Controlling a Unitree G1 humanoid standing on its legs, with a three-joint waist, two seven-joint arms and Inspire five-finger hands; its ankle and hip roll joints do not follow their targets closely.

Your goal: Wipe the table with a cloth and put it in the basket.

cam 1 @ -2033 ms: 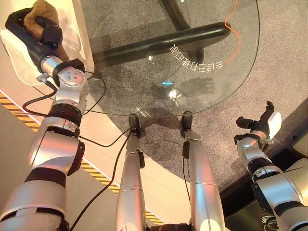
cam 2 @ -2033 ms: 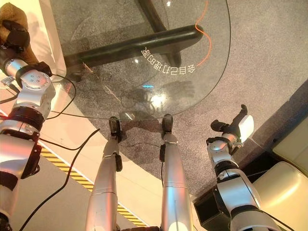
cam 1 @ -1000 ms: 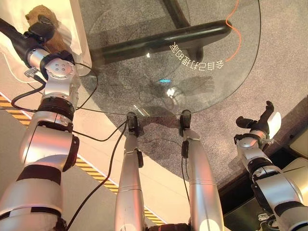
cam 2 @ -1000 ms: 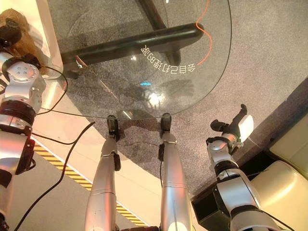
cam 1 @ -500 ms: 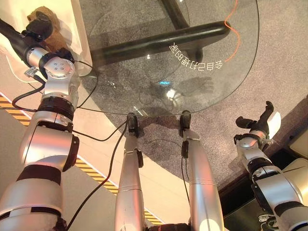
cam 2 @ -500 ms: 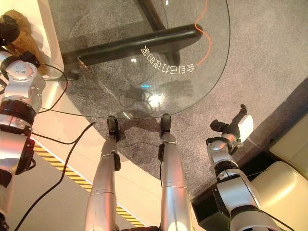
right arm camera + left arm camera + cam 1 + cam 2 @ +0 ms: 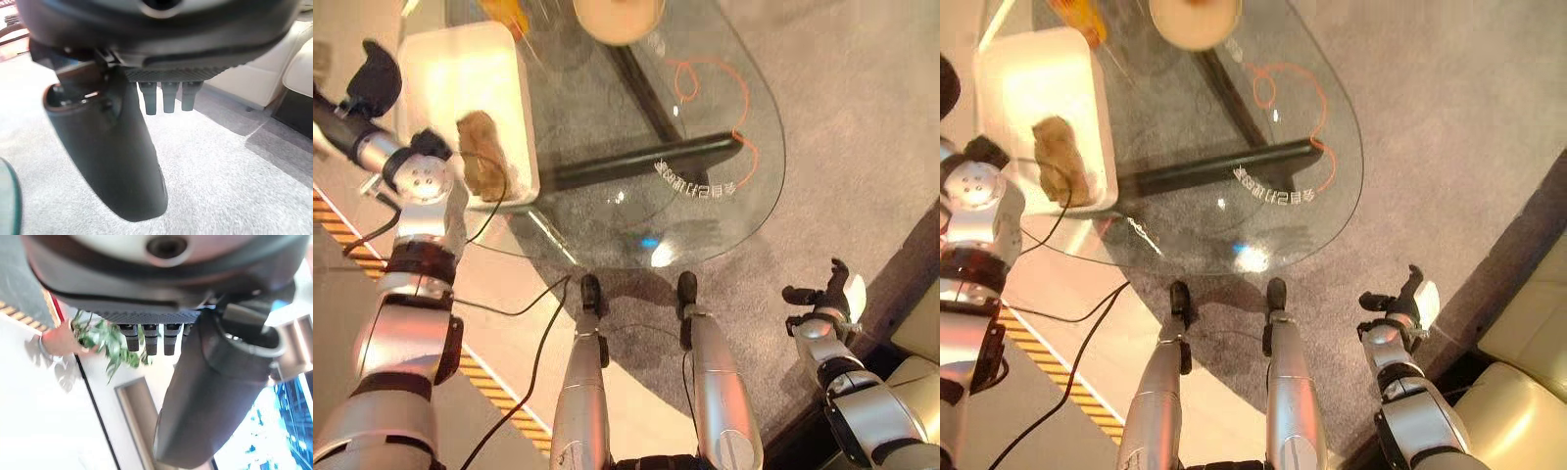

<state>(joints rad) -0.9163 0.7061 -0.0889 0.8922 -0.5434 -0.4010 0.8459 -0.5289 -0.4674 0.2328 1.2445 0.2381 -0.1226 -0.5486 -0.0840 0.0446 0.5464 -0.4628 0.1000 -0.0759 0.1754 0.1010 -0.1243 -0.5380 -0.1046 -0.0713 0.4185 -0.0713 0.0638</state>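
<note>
A crumpled brown cloth (image 7: 481, 155) lies inside the white basket (image 7: 460, 73) that stands on the left end of the glass table (image 7: 705, 220). My left hand (image 7: 374, 76) is up beside the basket's left wall, apart from the cloth. In its wrist view the left hand (image 7: 215, 396) is open with nothing in it. Off the table's right side, low over the grey carpet, my right hand (image 7: 824, 294) hangs open and empty, as its wrist view (image 7: 112, 161) also shows.
A round beige object (image 7: 617, 15) and an orange thing (image 7: 504, 15) sit at the table's far end. An orange line is printed on the glass. A cream sofa (image 7: 1528, 392) is at the lower right. Yellow-black tape (image 7: 333, 211) marks the floor on the left.
My left hand has let go of the cloth, which now rests in the basket, and the hand has drawn off to the left. The camera has shifted, showing more of the table.
</note>
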